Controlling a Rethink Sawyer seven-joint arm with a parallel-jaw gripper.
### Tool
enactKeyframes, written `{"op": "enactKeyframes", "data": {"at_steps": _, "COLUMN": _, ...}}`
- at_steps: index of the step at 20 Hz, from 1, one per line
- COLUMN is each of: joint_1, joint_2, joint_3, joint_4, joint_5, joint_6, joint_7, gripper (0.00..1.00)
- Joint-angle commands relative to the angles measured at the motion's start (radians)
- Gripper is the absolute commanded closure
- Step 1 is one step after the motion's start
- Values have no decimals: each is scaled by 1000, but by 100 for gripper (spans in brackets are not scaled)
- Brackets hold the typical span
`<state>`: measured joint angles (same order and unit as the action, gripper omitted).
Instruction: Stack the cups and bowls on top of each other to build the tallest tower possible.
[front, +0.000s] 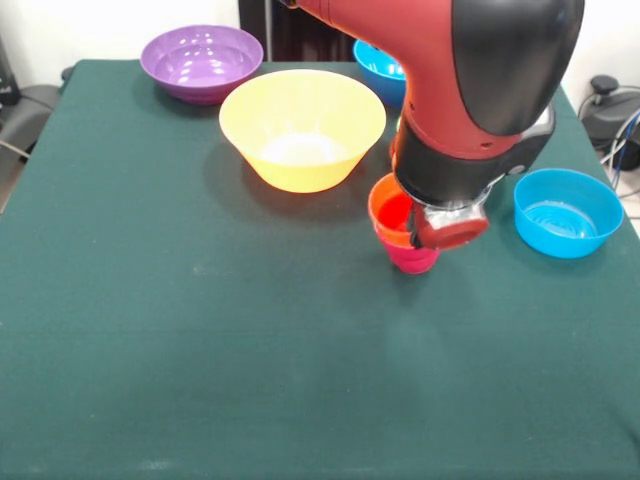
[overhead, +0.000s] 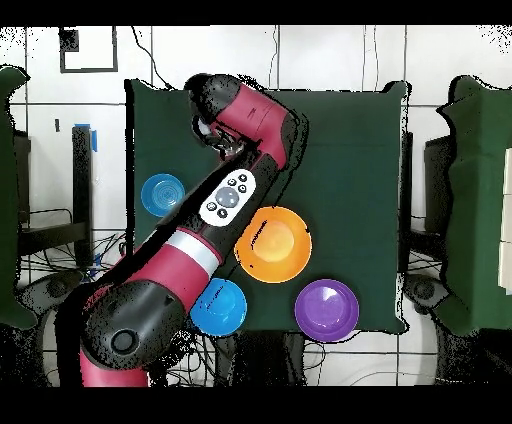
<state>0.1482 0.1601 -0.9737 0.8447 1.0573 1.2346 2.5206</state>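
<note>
Green cloth table (front: 200, 350): orange plastic cup (front: 390, 212) nested in red-pink plastic cup (front: 410, 257), starting the tower; gripper (front: 448, 228) above, grip state unclear.

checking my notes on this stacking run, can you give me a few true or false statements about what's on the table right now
1. The orange cup sits nested in the red-pink cup. True.
2. The purple bowl is stacked inside the orange-yellow bowl. False: it stands apart on the green table, behind the orange-yellow bowl in the front view.
3. Two blue bowls are in view. True: one stands alone, another is partly hidden behind the arm.
4. The orange-yellow bowl holds a cup. False: it is empty.
5. The arm's end is above the purple bowl. False: it is over the two cups.
</note>
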Motion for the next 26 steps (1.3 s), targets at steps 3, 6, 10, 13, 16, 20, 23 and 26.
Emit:
{"op": "enactKeyframes", "data": {"at_steps": 3, "joint_1": -31, "joint_2": 93, "joint_3": 132, "joint_4": 19, "joint_5": -101, "joint_6": -177, "joint_7": 89, "gripper": 100}}
{"op": "enactKeyframes", "data": {"at_steps": 6, "joint_1": -44, "joint_2": 102, "joint_3": 124, "joint_4": 10, "joint_5": -115, "joint_6": -240, "joint_7": 64, "gripper": 100}}
{"op": "enactKeyframes", "data": {"at_steps": 10, "joint_1": -61, "joint_2": 107, "joint_3": 101, "joint_4": -9, "joint_5": -150, "joint_6": -321, "joint_7": 23, "gripper": 100}}
{"op": "enactKeyframes", "data": {"at_steps": 13, "joint_1": -78, "joint_2": 97, "joint_3": 105, "joint_4": -27, "joint_5": -177, "joint_6": -312, "joint_7": -2, "gripper": 100}}
{"op": "enactKeyframes", "data": {"at_steps": 16, "joint_1": -92, "joint_2": 84, "joint_3": 117, "joint_4": -33, "joint_5": -197, "joint_6": -302, "joint_7": -14, "gripper": 100}}
{"op": "enactKeyframes", "data": {"at_steps": 20, "joint_1": -74, "joint_2": 47, "joint_3": 133, "joint_4": -1, "joint_5": -225, "joint_6": -295, "joint_7": -13, "gripper": 100}}
{"op": "enactKeyframes", "data": {"at_steps": 23, "joint_1": -54, "joint_2": 9, "joint_3": 140, "joint_4": 28, "joint_5": -247, "joint_6": -291, "joint_7": -13, "gripper": 100}}
{"op": "enactKeyframes", "data": {"at_steps": 26, "joint_1": -52, "joint_2": -17, "joint_3": 154, "joint_4": 48, "joint_5": -264, "joint_6": -300, "joint_7": -23, "gripper": 100}}
